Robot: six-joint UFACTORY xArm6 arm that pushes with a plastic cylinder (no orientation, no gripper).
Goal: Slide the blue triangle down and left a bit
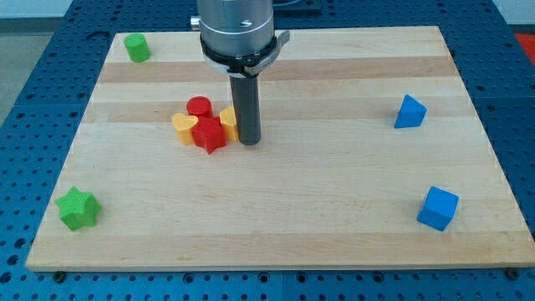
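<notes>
The blue triangle (410, 112) lies on the wooden board (276, 217) at the view's right, a little above mid-height. My tip (249, 142) rests on the board near the middle left, far to the left of the blue triangle. It stands just right of a cluster: a red cylinder (199, 106), a yellow heart (184, 128), a red star (210, 135) and a yellow block (228, 122) partly hidden by the rod.
A blue cube (438, 208) lies at the lower right, below the blue triangle. A green star (78, 209) lies at the lower left. A green cylinder-like block (137, 47) lies at the top left corner.
</notes>
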